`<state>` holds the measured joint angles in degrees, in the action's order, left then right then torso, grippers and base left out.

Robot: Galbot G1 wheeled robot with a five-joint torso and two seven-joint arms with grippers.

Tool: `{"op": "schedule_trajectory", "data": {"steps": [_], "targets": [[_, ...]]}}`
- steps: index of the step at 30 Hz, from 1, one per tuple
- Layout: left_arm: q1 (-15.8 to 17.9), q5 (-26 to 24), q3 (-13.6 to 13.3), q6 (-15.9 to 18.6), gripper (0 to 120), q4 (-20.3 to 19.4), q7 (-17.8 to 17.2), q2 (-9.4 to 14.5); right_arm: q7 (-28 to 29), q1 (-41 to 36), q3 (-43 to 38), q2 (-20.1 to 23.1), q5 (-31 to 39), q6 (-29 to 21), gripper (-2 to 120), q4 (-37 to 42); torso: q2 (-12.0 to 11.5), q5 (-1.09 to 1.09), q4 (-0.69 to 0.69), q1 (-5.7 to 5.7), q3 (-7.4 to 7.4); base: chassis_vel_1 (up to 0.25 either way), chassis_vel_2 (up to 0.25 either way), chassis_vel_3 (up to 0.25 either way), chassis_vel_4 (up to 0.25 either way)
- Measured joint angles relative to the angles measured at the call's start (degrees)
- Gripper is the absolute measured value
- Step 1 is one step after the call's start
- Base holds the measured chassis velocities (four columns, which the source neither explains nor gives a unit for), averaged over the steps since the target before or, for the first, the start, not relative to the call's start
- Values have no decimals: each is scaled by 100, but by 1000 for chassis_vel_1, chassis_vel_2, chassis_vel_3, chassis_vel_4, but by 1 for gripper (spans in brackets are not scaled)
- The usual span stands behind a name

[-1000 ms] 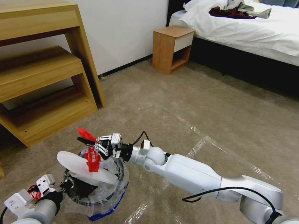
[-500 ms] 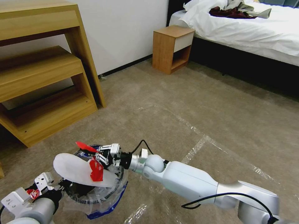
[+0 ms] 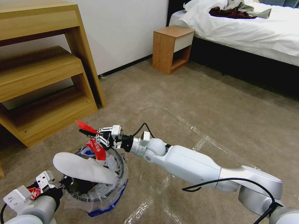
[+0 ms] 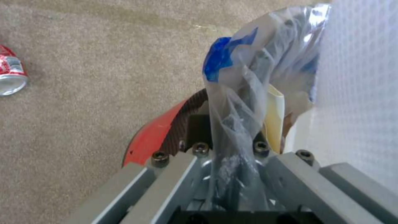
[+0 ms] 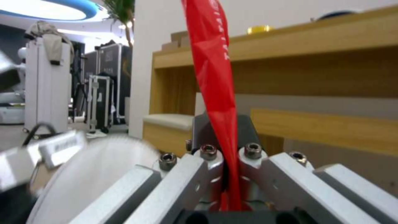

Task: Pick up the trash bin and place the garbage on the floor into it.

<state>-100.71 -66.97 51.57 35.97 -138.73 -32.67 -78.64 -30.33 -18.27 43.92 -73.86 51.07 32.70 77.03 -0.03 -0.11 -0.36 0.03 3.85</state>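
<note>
The trash bin [image 3: 116, 189], lined with crinkled clear plastic, stands on the floor [image 3: 193, 102] at the lower left. A white slipper [image 3: 82, 168] lies across its rim. My left gripper [image 3: 63, 184] is shut on the bin's near rim and bag; the left wrist view shows the red wall [image 4: 151, 138] and the plastic bag [image 4: 244, 93] in its grip. My right gripper [image 3: 89, 133] hovers just above the bin's far rim, shut on a red wrapper [image 3: 96, 149] that dangles toward the opening. The wrapper [image 5: 213, 77] runs between the right gripper's [image 5: 226, 152] fingers. A red can [image 4: 10, 76] lies on the carpet beside the bin.
A wooden stepped shelf unit [image 3: 40, 81] stands close behind the bin on the left. A small wooden nightstand [image 3: 173, 48] and a bed [image 3: 249, 34] with white sheets are at the back right. Shiny tape strips [image 3: 199, 144] cross the open carpet.
My right gripper dipped toward the bin half a second ago and has risen again, with the red wrapper still in it. The bin and left gripper barely shifted.
</note>
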Motion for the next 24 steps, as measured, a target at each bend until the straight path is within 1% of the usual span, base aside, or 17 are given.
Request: {"op": "schedule_trajectory", "data": {"steps": [2, 9, 17, 24], "targets": [[-9, -47, 29, 0, 0, -6, -17, 27, -11, -216, -2, -59, -146, 44, 0, -137, 0, 0, 0, 0, 0, 0, 0, 0, 0], [-21, -139, 75, -2, 0, -28, -47, 86, -16, -616, -13, -122, -396, 108, 0, -337, 0, 0, 0, 0, 0, 0, 0, 0, 0], [1, -253, 125, -2, 0, -43, -105, 155, -16, -786, -25, -114, -530, 136, 0, -416, 0, 0, 0, 0, 0, 0, 0, 0, 0], [19, -289, 136, -1, 0, -48, -121, 167, -1, -834, 10, -92, -564, 136, 0, -408, 0, 0, 0, 0, 0, 0, 0, 0, 0]]}}
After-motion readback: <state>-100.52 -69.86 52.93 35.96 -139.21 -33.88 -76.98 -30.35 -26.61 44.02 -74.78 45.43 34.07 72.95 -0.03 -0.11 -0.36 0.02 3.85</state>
